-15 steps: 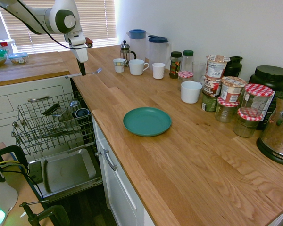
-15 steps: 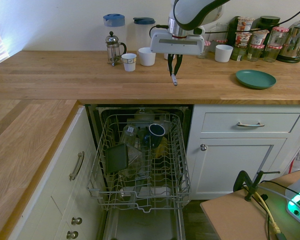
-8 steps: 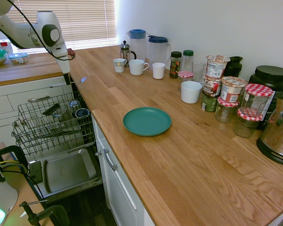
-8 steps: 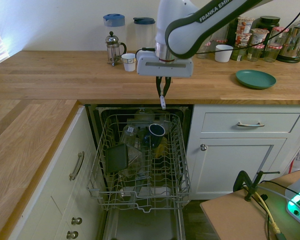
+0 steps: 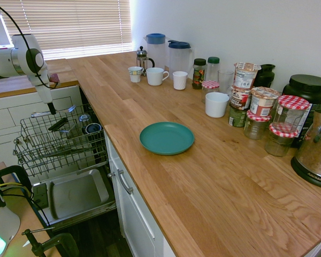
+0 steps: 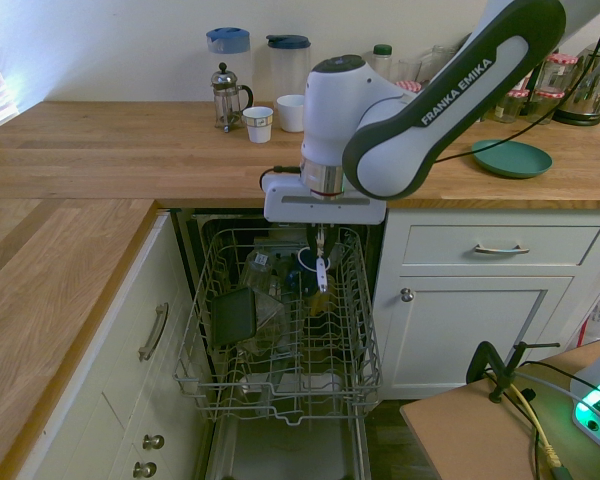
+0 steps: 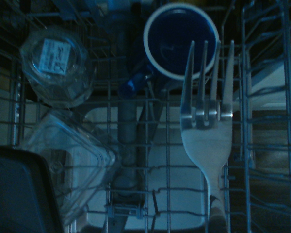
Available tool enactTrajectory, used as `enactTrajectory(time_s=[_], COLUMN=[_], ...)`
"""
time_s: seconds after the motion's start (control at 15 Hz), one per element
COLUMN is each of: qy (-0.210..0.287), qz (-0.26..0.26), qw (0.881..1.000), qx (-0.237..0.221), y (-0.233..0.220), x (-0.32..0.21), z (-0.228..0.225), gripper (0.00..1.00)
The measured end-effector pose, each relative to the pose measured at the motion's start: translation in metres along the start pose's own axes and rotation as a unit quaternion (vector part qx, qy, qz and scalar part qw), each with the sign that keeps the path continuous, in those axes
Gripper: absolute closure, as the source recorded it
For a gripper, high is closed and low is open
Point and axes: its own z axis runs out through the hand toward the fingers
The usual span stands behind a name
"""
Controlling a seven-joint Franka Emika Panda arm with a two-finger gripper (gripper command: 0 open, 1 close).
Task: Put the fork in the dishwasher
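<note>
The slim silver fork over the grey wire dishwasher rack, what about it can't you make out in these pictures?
- Slim silver fork: the wrist view's bottom edge cuts off its handle.
- The grip: in the second exterior view the white arm hides most of the gripper.
- First exterior view: the fork is too small to make out against the grey wire dishwasher rack.

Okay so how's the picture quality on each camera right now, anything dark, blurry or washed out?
Wrist view: dim with a blue cast, yet the fork and blue mug read sharply. First exterior view: bright, with the window blinds washed out. Second exterior view: evenly lit; the dishwasher rack interior is shadowed.
</note>
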Motion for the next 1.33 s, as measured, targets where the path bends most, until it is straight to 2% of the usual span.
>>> enactTrajectory(time_s=[0.4,0.53,0.93,1.33], qy=[-0.028,-0.03,-0.028,-0.035], qz=[0.012,0.002,-0.036,-0.03], qw=[0.999,0.999,0.998,0.998], qx=[-0.028,-0.034,-0.04,-0.047], y=[0.012,0.007,-0.009,-0.008], x=[0.012,0.021,0.011,0.005], z=[0.08,0.102,0.143,0.176], gripper=[1.0,1.0,1.0,1.0])
